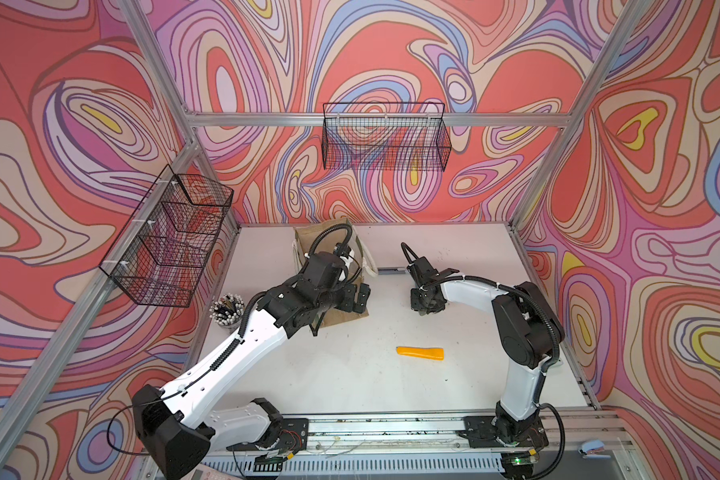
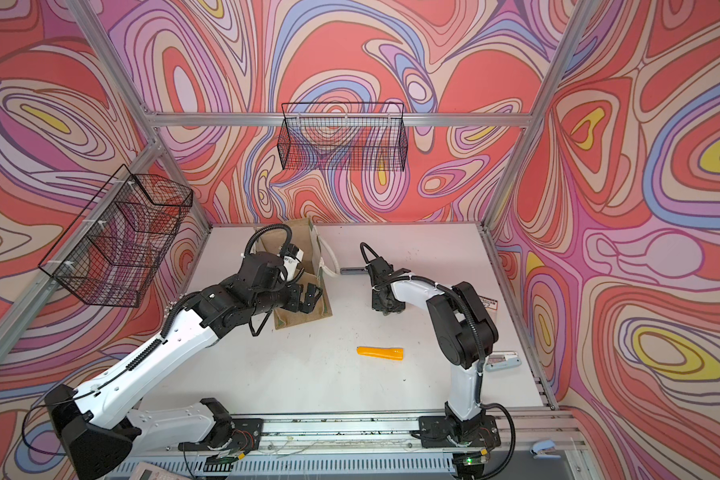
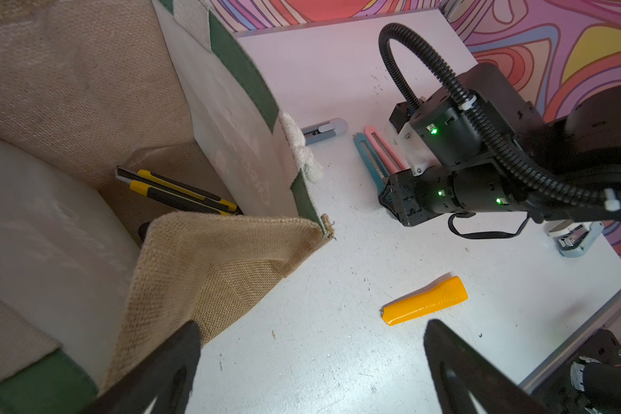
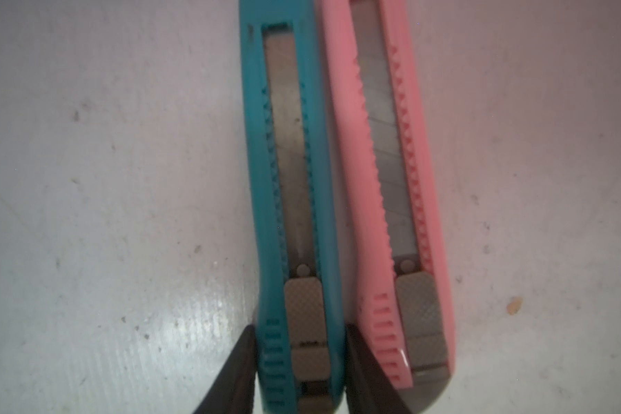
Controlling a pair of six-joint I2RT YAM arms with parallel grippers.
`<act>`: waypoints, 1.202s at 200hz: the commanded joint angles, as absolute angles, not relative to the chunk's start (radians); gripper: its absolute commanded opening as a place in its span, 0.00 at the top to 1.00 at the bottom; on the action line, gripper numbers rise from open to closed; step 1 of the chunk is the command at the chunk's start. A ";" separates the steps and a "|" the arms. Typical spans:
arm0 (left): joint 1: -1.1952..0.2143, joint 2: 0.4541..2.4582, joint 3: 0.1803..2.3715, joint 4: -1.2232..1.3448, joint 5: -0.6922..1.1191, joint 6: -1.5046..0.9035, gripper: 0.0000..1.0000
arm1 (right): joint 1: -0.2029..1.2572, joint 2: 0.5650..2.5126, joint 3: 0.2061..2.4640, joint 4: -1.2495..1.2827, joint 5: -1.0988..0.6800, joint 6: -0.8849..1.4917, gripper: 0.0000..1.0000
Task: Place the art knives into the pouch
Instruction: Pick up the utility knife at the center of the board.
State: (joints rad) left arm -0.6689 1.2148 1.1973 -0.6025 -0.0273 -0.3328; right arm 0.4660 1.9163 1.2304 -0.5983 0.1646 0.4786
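The pouch [image 1: 344,322] [image 2: 304,318], tan jute with a green panel, lies open at the back left of the table. In the left wrist view two yellow-and-black knives [image 3: 180,191] rest inside the pouch [image 3: 230,258]. A teal art knife [image 4: 287,179] [image 3: 368,161] and a pink one [image 4: 391,179] [image 3: 384,150] lie side by side on the table. My right gripper [image 4: 299,328] [image 1: 427,309] is down on them, one finger on each side of the teal knife's rear end, touching it. My left gripper [image 3: 312,322] [image 1: 360,299] stands open and empty at the pouch's mouth.
An orange knife [image 1: 420,353] [image 3: 425,305] lies mid-table and a grey one [image 3: 323,131] beside the pouch's rope handle. A stapler [image 3: 574,238] sits near the right edge, a pen cup [image 1: 226,311] at the left. Black wire baskets [image 1: 385,137] [image 1: 171,241] hang on the walls.
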 commanded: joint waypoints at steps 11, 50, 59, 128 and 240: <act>-0.672 1.225 1.216 -0.634 -0.035 -0.319 0.00 | 0.463 1.971 1.231 -0.631 0.202 0.469 0.72; -0.672 1.223 1.217 -0.636 -0.040 -0.319 0.00 | 0.463 1.938 1.223 -0.591 0.153 0.472 0.82; -0.672 1.224 1.216 -0.634 -0.042 -0.319 0.00 | 0.463 1.928 1.223 -0.583 0.138 0.476 0.83; -0.672 1.222 1.213 -0.636 -0.050 -0.315 0.00 | 0.463 1.839 1.225 -0.545 0.113 0.520 0.86; -0.668 1.214 1.233 -0.657 -0.073 -0.313 0.00 | 0.463 1.665 1.370 -0.508 0.052 0.506 0.86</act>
